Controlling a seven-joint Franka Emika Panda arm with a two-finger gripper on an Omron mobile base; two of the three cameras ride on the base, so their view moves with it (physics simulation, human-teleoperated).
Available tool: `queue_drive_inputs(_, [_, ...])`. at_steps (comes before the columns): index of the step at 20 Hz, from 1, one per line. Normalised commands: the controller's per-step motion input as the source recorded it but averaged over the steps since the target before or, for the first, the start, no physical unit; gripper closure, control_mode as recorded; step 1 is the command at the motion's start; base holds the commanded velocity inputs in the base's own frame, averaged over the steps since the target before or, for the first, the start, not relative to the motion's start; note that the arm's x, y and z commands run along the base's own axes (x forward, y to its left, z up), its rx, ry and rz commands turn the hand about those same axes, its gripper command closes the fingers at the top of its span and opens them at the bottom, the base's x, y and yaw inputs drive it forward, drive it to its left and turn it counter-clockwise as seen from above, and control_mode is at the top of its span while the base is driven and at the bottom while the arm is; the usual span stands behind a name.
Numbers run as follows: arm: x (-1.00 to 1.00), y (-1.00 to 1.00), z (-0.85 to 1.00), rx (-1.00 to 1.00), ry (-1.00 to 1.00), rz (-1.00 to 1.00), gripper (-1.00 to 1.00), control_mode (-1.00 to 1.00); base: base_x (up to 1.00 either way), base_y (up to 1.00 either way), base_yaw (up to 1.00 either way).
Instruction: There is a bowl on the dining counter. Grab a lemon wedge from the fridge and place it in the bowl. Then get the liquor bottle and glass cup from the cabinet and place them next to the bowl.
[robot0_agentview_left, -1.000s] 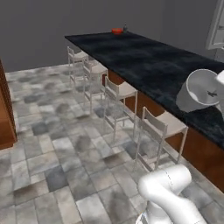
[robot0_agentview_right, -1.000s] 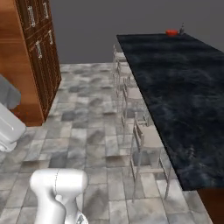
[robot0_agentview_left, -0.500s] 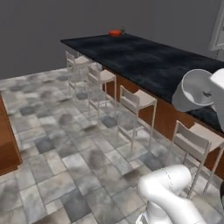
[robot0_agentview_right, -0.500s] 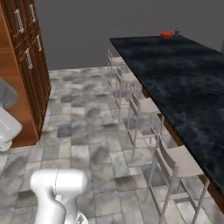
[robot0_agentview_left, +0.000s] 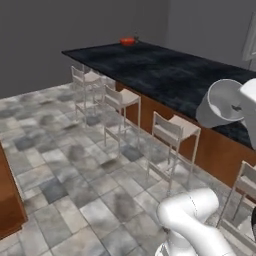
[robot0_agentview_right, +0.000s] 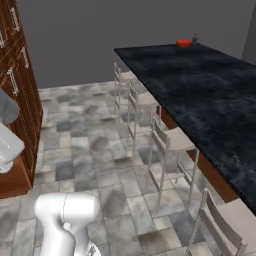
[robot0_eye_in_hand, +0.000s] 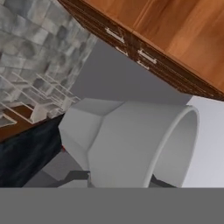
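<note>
The gripper is closing snugly on the pale grey-white tapered glass cup, carrying it raised on its side at the right of the left base view, over the near end of the long black marble-look dining counter. Judging by this, the cup-delivery step is running. Far down that counter, the wide shallow red bowl is waiting, a small dark bottle just beside it; next, the base needs driving there.

- The bench top lies bare along most of its length; the red bowl and a dark bottle stand close together at its far end.
- Stools line its floor-side edge.
- The tiled floor beside them is open.
</note>
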Motion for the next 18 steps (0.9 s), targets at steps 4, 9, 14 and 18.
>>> queue_drive_inputs(4, [0.0, 0.0, 0.0, 0.0, 0.0, 0.0, 1.0, 1.0, 1.0, 0.59, -0.27])
queue_drive_inputs(9, [0.0, 0.0, 0.0, 0.0, 0.0, 0.0, 1.0, 1.0, 1.0, 0.65, -0.28])
queue_drive_inputs(14, [0.0, 0.0, 0.0, 0.0, 0.0, 0.0, 1.0, 1.0, 1.0, 0.79, -0.29])
queue_drive_inputs(18, [0.0, 0.0, 0.0, 0.0, 0.0, 0.0, 1.0, 1.0, 1.0, 0.82, -0.28])
